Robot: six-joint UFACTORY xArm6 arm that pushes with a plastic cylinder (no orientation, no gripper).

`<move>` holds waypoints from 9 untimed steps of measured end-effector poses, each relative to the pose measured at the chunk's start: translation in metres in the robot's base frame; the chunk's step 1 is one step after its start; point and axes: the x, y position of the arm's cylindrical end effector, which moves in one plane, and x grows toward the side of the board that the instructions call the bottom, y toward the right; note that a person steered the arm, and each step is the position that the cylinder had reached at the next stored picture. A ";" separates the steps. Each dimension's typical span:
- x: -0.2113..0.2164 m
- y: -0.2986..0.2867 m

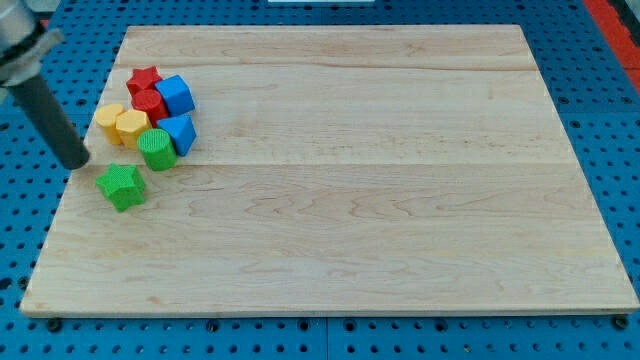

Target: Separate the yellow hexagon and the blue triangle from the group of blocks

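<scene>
A cluster of blocks sits at the upper left of the wooden board. The yellow hexagon touches another yellow block on its left. The blue triangle lies at the cluster's right side, next to a green cylinder. A red star, a red block and a blue cube sit above them. A green star lies apart, below the cluster. My tip is at the board's left edge, left of the green cylinder and above-left of the green star, touching no block.
The board lies on a blue pegboard surface. The dark rod slants up to the view's upper left corner.
</scene>
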 end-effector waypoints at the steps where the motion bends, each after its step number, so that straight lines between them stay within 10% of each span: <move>1: -0.010 0.017; 4: -0.048 -0.023; 9: -0.044 0.138</move>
